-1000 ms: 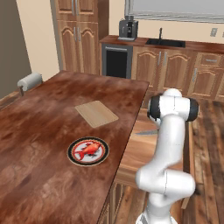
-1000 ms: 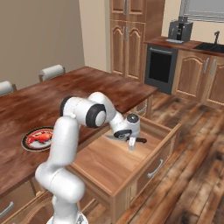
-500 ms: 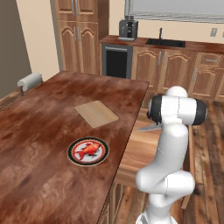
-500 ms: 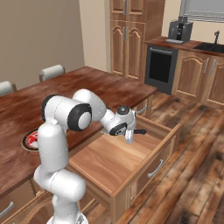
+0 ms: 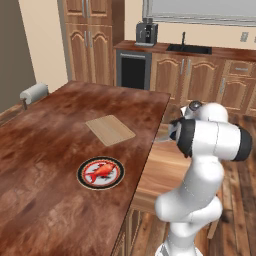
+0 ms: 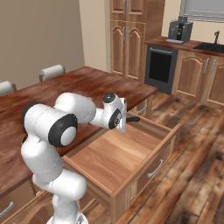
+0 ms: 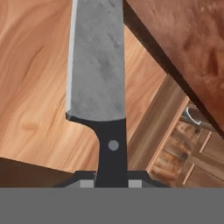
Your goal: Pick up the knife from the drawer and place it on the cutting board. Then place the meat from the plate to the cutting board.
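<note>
The drawer (image 6: 131, 153) stands pulled out from the tabletop (image 5: 60, 165), its light wooden floor bare. On the tabletop, the plate (image 5: 100, 173) carries the meat (image 5: 102, 170) on its white centre, and beyond it, farther from the robot, lies the cutting board (image 5: 110, 130) with nothing on it.

The end effector (image 6: 124, 120) is pinched on the knife (image 7: 98, 83) by its black handle and hangs above the far part of the drawer, just beside the tabletop's edge. In the hand view the broad grey blade runs straight away from the end effector, over the drawer's wood, with the dark tabletop edge crossing at the upper right and a curved silver handle below it. The right base view shows the black handle sticking out to the right of the end effector; the left base view shows a sliver of blade pointing left toward the tabletop's edge.
</note>
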